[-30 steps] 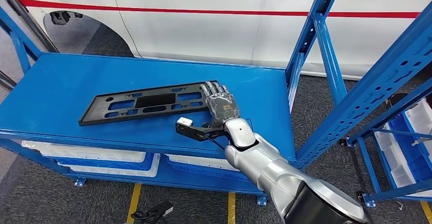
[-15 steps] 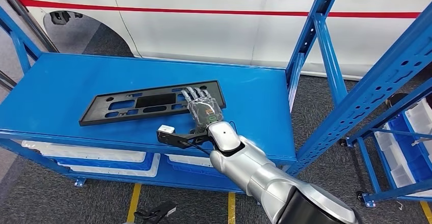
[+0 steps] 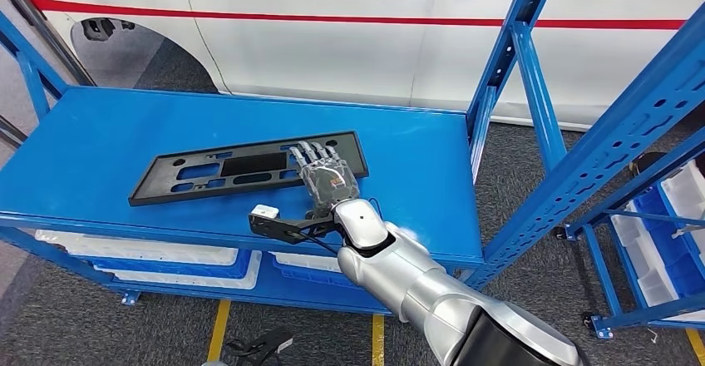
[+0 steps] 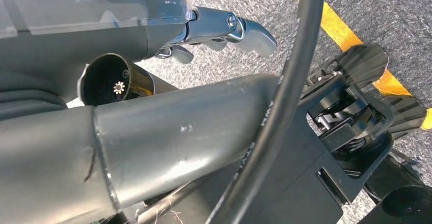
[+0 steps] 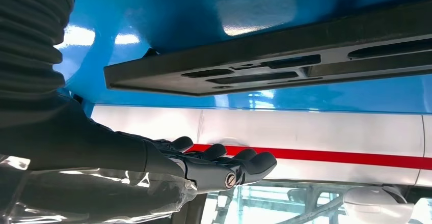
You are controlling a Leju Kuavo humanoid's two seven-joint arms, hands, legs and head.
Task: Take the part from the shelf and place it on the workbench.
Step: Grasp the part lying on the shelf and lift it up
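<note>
The robot's right hand (image 3: 331, 180) hovers palm-down over the near right end of the black part (image 3: 249, 166), its silver arm (image 3: 416, 287) reaching in from the near right. The fingers (image 5: 239, 164) are stretched out flat and side by side, gripping nothing; from the right wrist view a clear gap shows between the hand and the part (image 5: 285, 61). A small black bracket with a white block (image 3: 264, 214) juts left from the wrist.

The part, a long flat black panel with rectangular cut-outs, lies flat on the blue bench (image 3: 100, 141), running from near left to far right, its right end partly covered from above by the hand. White bins (image 3: 141, 258) sit on the level under the bench top.

To the right stands a blue shelf frame (image 3: 615, 141) with perforated uprights, holding white and blue bins (image 3: 665, 241) low down. Behind the bench is the side of a white car (image 3: 332, 42) with a red stripe and two door handles. Yellow lines (image 3: 218, 328) mark the grey floor near the bench.

The left hand (image 4: 224, 28) hangs over the grey floor in the left wrist view; whether its fingers are open or closed cannot be told.
</note>
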